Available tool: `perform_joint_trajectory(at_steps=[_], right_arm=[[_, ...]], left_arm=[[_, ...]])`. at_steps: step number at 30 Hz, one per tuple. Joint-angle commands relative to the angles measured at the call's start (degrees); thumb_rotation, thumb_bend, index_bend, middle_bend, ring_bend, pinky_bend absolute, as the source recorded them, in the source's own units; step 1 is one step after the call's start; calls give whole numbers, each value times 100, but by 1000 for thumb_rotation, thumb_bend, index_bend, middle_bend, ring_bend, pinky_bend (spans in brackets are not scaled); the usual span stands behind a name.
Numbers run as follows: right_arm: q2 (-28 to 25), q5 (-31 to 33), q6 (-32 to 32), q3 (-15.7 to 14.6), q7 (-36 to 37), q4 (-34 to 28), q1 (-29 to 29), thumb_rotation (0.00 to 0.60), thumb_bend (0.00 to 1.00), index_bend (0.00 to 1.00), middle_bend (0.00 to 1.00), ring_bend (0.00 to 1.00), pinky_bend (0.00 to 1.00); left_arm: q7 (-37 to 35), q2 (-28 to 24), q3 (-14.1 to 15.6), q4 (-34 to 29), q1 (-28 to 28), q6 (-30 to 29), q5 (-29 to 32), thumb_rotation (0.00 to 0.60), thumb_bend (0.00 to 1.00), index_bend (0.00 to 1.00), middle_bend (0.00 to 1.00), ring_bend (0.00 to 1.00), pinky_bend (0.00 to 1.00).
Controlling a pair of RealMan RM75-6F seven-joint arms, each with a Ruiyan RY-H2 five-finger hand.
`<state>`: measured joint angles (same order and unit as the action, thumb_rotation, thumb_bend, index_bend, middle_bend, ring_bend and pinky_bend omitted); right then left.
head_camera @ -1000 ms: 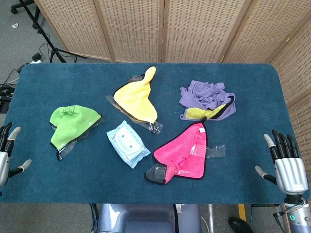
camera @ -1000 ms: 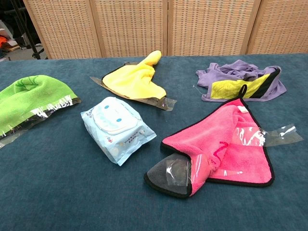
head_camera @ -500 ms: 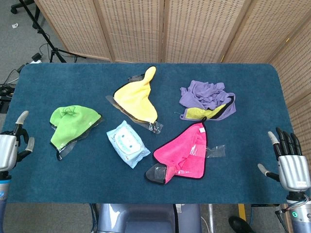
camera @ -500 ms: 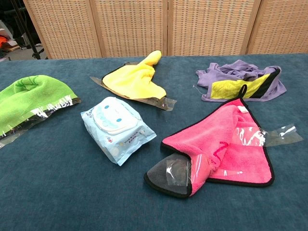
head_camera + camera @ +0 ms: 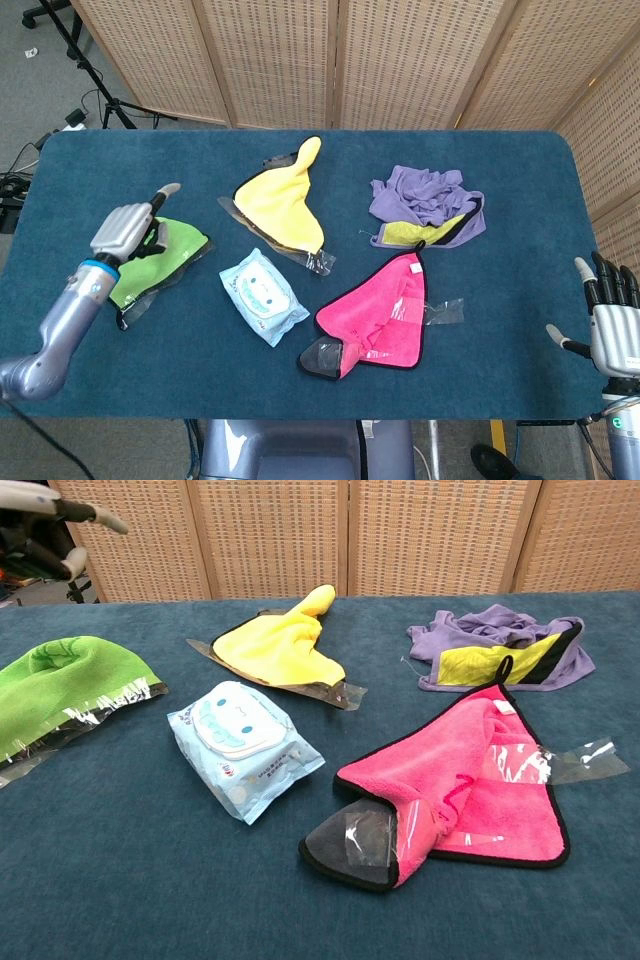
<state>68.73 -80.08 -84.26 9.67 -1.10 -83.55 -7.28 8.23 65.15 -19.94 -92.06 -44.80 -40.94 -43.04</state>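
Wicker screens stand behind my blue table [image 5: 100,360], and from the head camera I've got my left hand [image 5: 128,229] hovering over the upper edge of the green cloth [image 5: 170,255], which lies at the table's left side. Its fingers look loosely curled with one finger [image 5: 168,188] sticking out up and to the right; nothing is held in them that I can see, and whether they touch the cloth I can't tell. That cloth runs long from upper right down to lower left, with a clear wrapper along its lower edge, so it lies just under and to the right of my fingers. My right hand [image 5: 612,325] is well apart at the far right edge, off the table, fingers upright and spread, holding nothing, so the left is plainly the nearer one. Between them sit the wipes pack [image 5: 263,296], the yellow cloth [image 5: 280,205], the pink cloth [image 5: 385,312] and the purple cloth [image 5: 425,205]. Over to the chest camera: the left hand [image 5: 45,525] shows only at the top left corner, above and behind the green cloth [image 5: 60,685], apart from it here. The wipes pack [image 5: 245,748] lies just right of that cloth. No right hand in this view.
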Motion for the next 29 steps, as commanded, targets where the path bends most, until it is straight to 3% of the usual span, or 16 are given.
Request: perform_joint_trajectory(at_steps=[1, 9, 15, 24, 29], right_arm=[[6, 290, 310, 91, 113, 156, -91, 600, 0, 0, 0, 0, 0], [18, 545, 560, 178, 244, 337, -166, 600, 0, 0, 0, 0, 0], [32, 747, 773, 203, 355, 519, -196, 600, 0, 0, 0, 0, 0], [29, 859, 825, 216, 433, 615, -174, 600, 0, 0, 0, 0, 0], [6, 806, 701, 213, 419, 554, -135, 600, 0, 0, 0, 0, 0]], left_arm=[[500, 1143, 77, 1614, -1447, 936, 1570, 600, 906, 0, 937, 996, 996], [785, 1946, 443, 2715, -2270, 1281, 2268, 600, 907, 0, 938, 996, 996], [1064, 2572, 1002, 3677, -2901, 1679, 3277, 600, 908, 0, 938, 996, 996], [1054, 3022, 1560, 4488, -3237, 2247, 4070, 600, 901, 0, 938, 996, 996], [874, 3212, 1761, 4761, -3347, 2515, 4175, 600, 901, 0, 938, 996, 996]])
